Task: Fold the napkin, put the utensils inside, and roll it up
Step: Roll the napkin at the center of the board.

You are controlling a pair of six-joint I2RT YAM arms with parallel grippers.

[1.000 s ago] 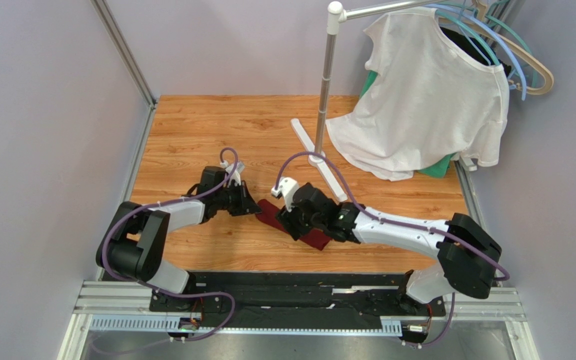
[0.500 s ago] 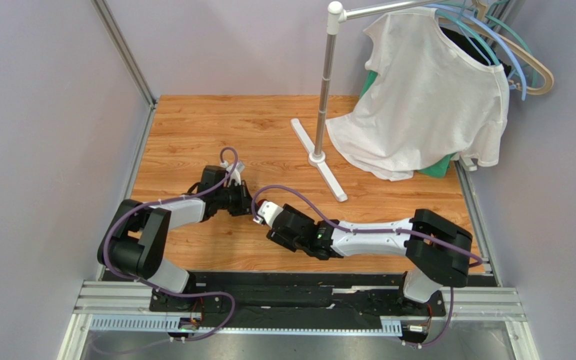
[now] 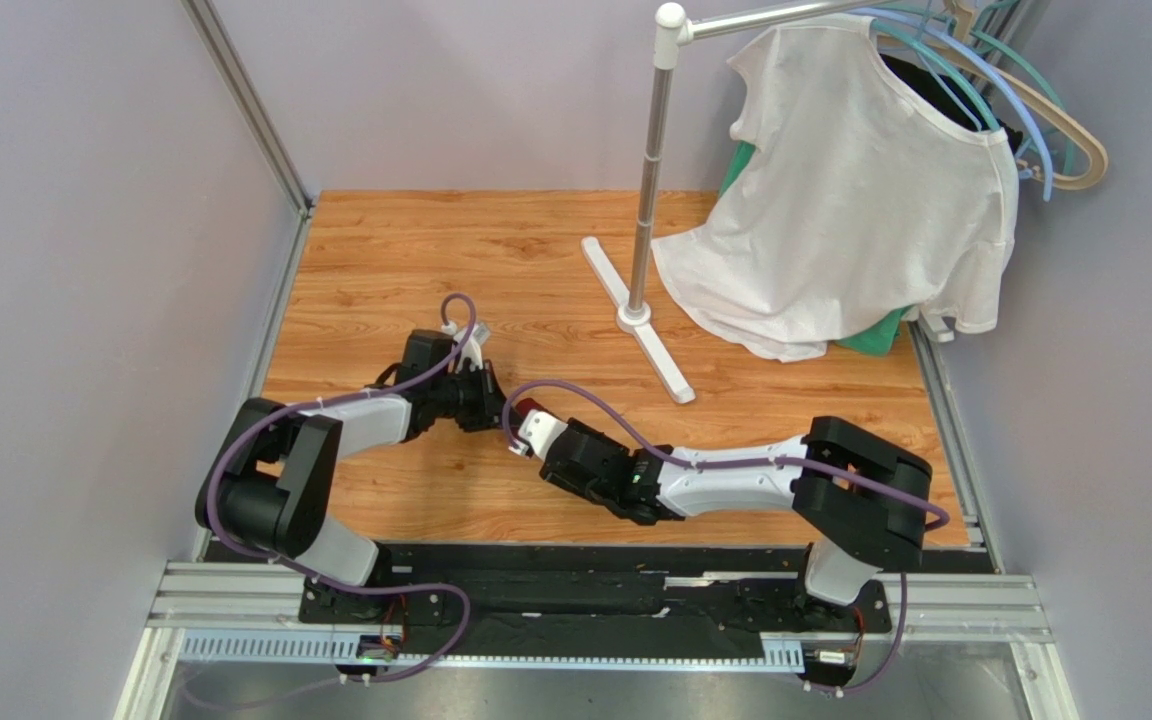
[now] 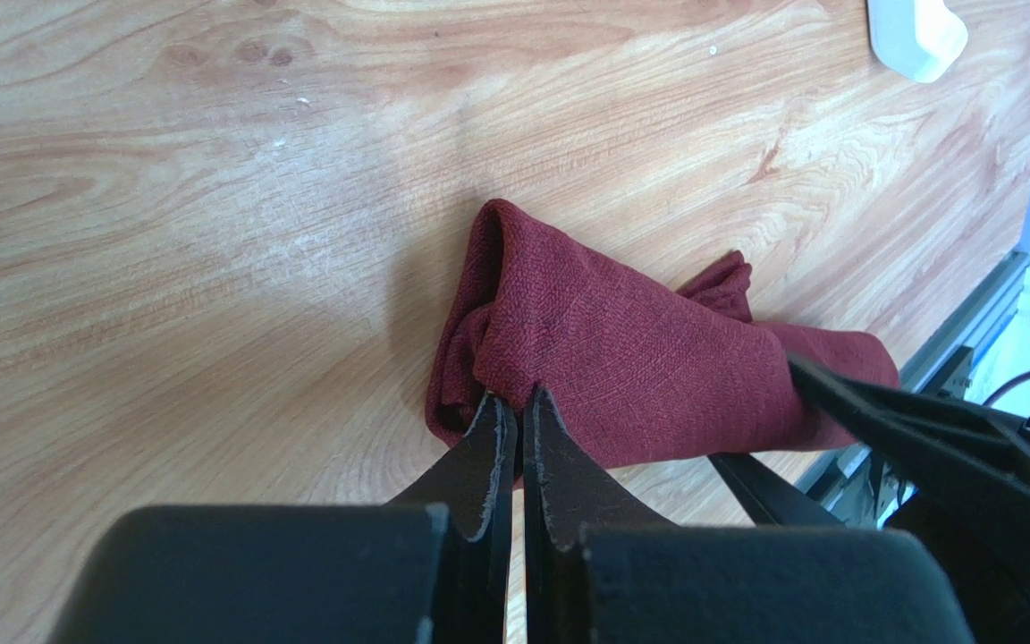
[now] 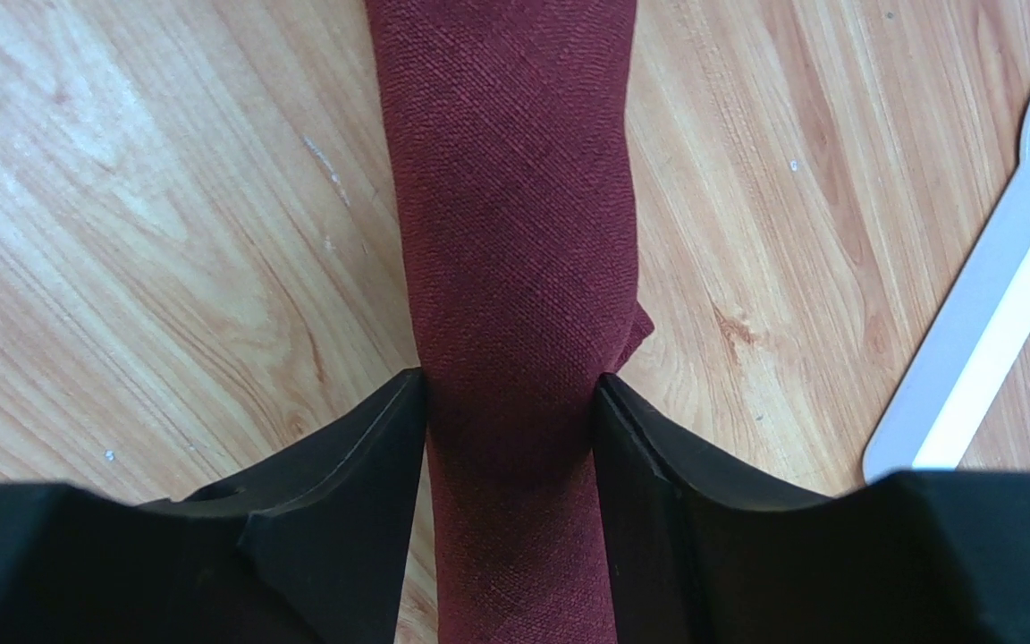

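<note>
The napkin (image 4: 615,362) is a dark maroon cloth bunched into a thick roll lying on the wooden table. In the right wrist view the napkin (image 5: 521,201) runs straight up between the fingers. My left gripper (image 4: 517,403) is shut, its tips pinching the cloth at the roll's near end. My right gripper (image 5: 510,389) straddles the roll, both fingers pressed against its sides. From above, the left gripper (image 3: 492,413) and right gripper (image 3: 545,450) meet nose to nose and cover the cloth. No utensils show in any view.
A white T-shirt (image 3: 853,180) hangs on hangers at the back right from a rack pole (image 3: 654,165). The rack's white base foot (image 3: 642,323) lies on the table just beyond the grippers. A metal rail (image 3: 597,563) runs along the near edge, and grey walls close both sides.
My right arm has moved lower, hiding the napkin from above. Its jaws have narrowed onto the roll. The left arm has stayed put.
</note>
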